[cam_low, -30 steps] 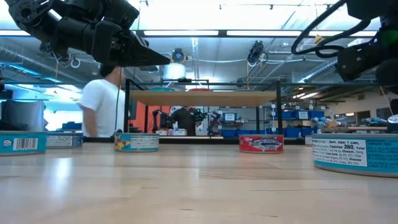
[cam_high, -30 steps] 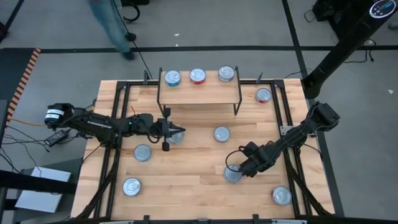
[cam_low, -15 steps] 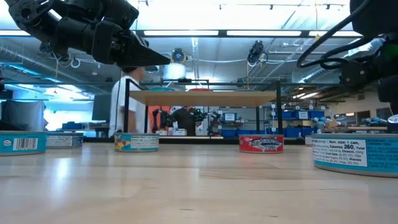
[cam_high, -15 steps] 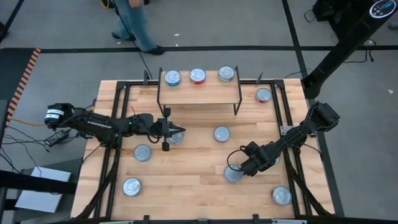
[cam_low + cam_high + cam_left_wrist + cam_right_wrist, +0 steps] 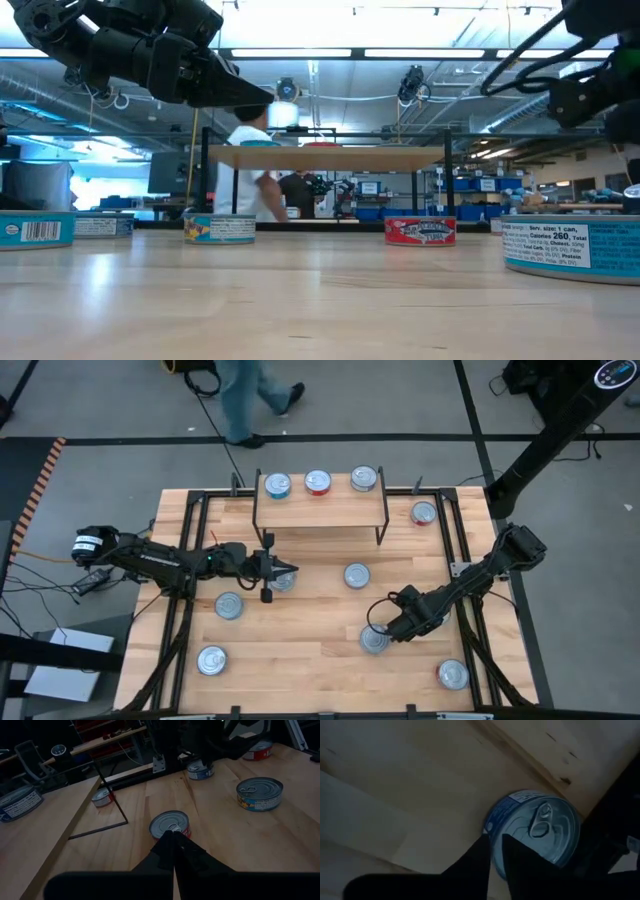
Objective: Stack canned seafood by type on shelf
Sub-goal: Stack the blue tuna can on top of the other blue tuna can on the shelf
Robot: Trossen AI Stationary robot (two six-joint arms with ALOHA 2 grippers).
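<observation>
Right tool (image 5: 496, 851), dark tapered fingers over round shiny-lidded tin (image 5: 535, 832).

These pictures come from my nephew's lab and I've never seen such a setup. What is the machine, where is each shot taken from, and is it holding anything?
It is a robot with two dark arms at a wooden table, each ending in a two-finger gripper. One picture looks straight down, one looks level across the tabletop, and two come from cameras on the arms' wrists.

Round seafood tins lie scattered on the table. Three more stand in a row on a small shelf at the far side: one teal, one red, one silver-topped.

The left gripper is shut and empty, hovering over a red tin. The right gripper hangs just above a blue tin, its fingers close together with a thin gap between them; they are not gripping it. So nothing is held. A person walks past behind the table.
</observation>
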